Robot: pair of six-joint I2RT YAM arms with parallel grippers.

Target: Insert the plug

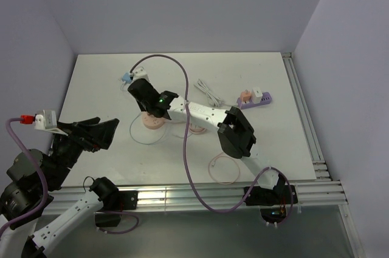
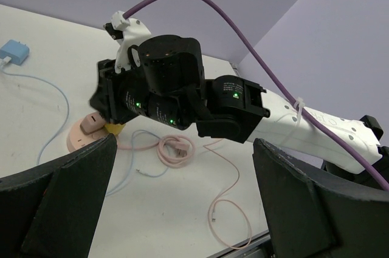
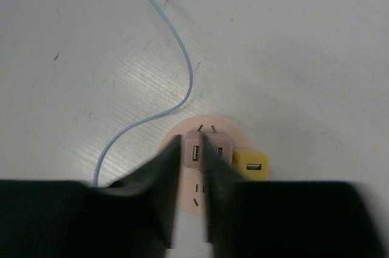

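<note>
Plug [image 3: 194, 152]: small pale-pink blocky USB adapter, seated on the round pink socket base [image 3: 228, 129] mid-table, just beside a yellow adapter [image 3: 249, 165]. It stands upright, port face up, prong end down. Right gripper [image 3: 191, 144] is above it, fingers nearly together; they are not clamped on it. Left gripper [image 2: 182, 203] spread wide, holding nothing.

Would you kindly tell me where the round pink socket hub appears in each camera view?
Top external: round pink socket hub left of centre.
Left wrist: hub at left, mid-height.
Right wrist: hub bottom centre, partly hidden by the right gripper.
Shared landmark: light-blue cable curling beside it.
</note>
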